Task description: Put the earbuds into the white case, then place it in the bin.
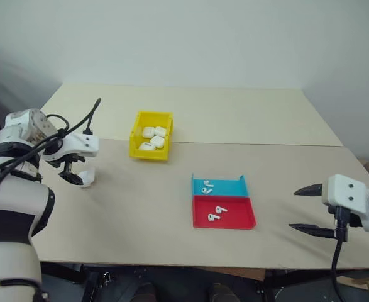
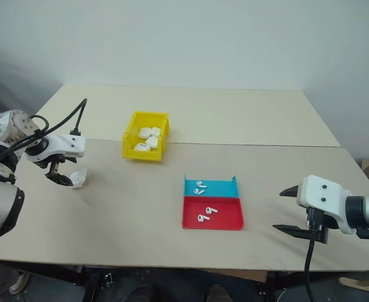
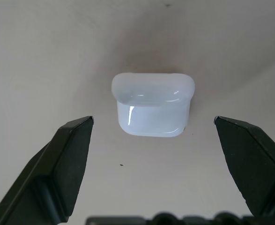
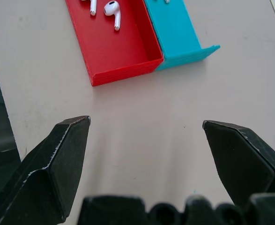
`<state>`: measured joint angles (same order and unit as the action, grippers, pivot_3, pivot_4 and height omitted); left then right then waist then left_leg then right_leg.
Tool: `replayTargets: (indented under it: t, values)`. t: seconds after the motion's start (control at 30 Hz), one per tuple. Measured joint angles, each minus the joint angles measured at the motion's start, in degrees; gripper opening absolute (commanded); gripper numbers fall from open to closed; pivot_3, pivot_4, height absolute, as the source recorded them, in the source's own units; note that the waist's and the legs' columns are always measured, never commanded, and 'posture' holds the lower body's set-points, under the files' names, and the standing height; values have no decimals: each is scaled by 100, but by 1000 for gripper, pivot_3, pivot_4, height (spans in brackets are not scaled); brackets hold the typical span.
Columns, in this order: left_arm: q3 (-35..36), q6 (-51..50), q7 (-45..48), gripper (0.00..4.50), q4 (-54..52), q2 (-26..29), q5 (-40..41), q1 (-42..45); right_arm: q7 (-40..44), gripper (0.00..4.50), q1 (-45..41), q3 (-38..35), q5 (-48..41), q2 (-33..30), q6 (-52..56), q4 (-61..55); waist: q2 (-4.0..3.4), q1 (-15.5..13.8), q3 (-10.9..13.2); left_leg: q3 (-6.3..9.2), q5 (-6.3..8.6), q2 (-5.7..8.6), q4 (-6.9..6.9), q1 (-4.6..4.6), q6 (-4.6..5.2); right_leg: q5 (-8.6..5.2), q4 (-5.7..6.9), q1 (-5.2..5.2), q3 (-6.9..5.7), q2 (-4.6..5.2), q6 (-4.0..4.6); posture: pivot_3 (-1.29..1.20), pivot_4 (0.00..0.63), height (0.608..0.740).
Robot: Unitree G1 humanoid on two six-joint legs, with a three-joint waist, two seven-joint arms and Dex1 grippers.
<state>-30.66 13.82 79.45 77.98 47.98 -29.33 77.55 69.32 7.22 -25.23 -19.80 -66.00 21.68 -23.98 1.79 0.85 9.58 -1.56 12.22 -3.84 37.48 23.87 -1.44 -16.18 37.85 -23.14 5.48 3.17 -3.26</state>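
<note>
Small glossy white rounded case (image 3: pixel 152 105) sits on the beige desk (image 1: pixel 140 214) around 9 o'clock, left gripper (image 1: pixel 76 171) fingers wide open either side, not touching. Right gripper (image 1: pixel 310 211) fingers open too, empty.

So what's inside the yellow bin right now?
The yellow bin holds several white cases, about four, piled together toward its middle. Anything beneath them, and whether they contain earbuds, is hidden.

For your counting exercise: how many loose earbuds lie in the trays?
4: two earbuds in the blue tray, two in the red tray. None seem hidden.
</note>
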Motion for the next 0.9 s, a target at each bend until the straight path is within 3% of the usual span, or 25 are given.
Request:
replayTargets:
  t: [0.9]
  values:
    - [170,-179,-212,4500,65,-250,-451,-339,-552,4456,4,36,252,21,206,-69,1,-4,0,2,2,0,18,0,3,-1,11,3,0,0,-1,0,150,740]
